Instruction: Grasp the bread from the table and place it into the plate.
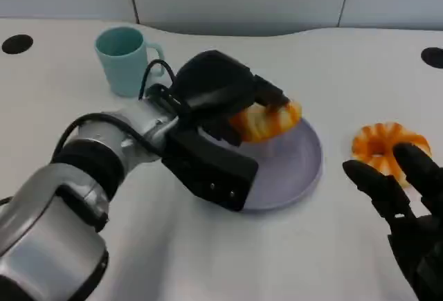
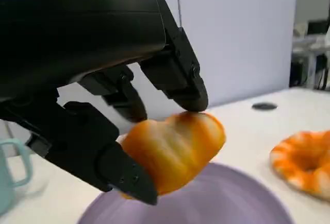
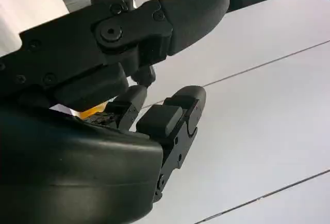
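Observation:
My left hand (image 1: pixel 214 97) grips an orange-and-cream bread roll (image 1: pixel 266 121) and holds it just above the lavender plate (image 1: pixel 294 169). In the left wrist view the fingers (image 2: pixel 178 69) pinch the roll (image 2: pixel 172 149) from both sides, with the plate (image 2: pixel 232 198) right beneath it. My right hand (image 1: pixel 408 211) hovers near the table's front right with its fingers apart and nothing in them, close to a ring-shaped orange bread (image 1: pixel 384 145). Its fingers (image 3: pixel 170 126) show in the right wrist view over the white table.
A teal mug (image 1: pixel 127 59) stands behind the plate on the left. The ring-shaped bread (image 2: pixel 304 162) lies on the white table to the right of the plate. Two dark round holes (image 1: pixel 16 43) mark the table's far corners.

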